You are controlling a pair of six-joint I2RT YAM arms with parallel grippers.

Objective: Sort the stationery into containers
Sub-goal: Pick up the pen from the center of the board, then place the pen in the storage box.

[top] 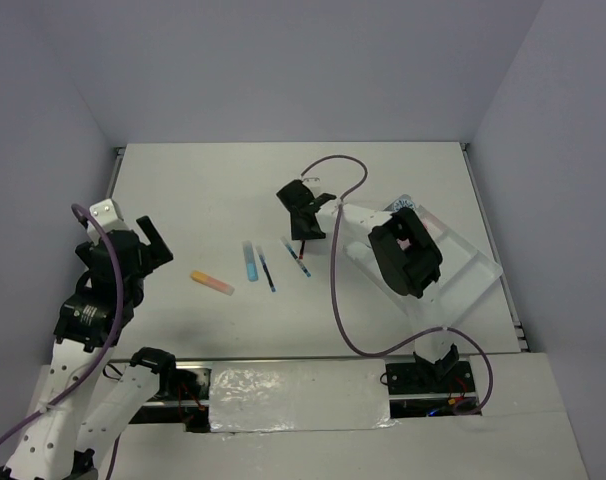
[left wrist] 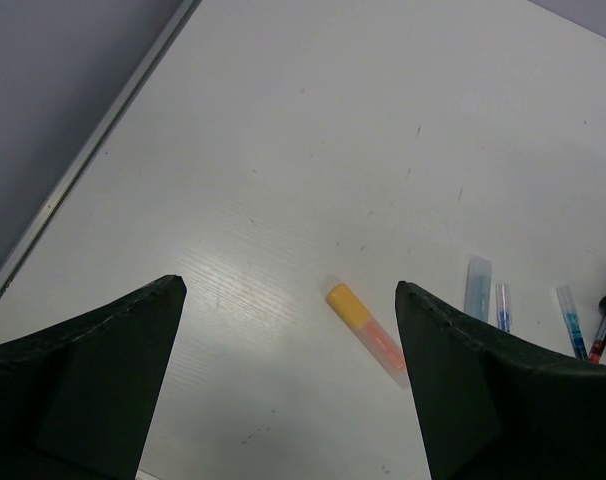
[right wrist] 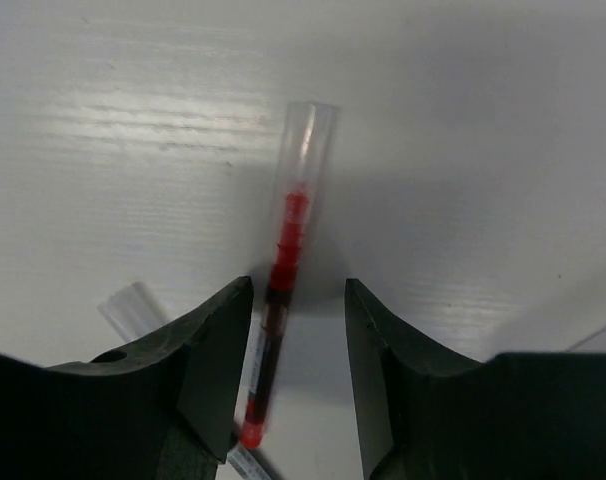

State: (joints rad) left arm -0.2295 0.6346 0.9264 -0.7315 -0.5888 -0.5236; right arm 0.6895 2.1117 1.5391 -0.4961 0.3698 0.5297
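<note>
The red pen (right wrist: 286, 235) lies on the table between the fingers of my right gripper (right wrist: 298, 287), which stands partly open. The left finger (right wrist: 218, 335) is almost against the pen and the other is apart from it. From above, the right gripper (top: 302, 233) hangs over the red pen (top: 299, 246). Two thin blue pens (top: 267, 270) (top: 296, 258), a light-blue stick (top: 250, 262) and a yellow-orange stick (top: 212, 283) lie mid-table. My left gripper (left wrist: 289, 285) is open and empty, near the yellow-orange stick (left wrist: 366, 333). The white tray (top: 473, 262) sits at the right.
A patterned round tub (top: 403, 205) shows in the tray's far corner, mostly hidden behind the right arm. The clear end of a thin blue pen lies just left of the right gripper. The table's left rail (left wrist: 83, 160) runs beside the left gripper.
</note>
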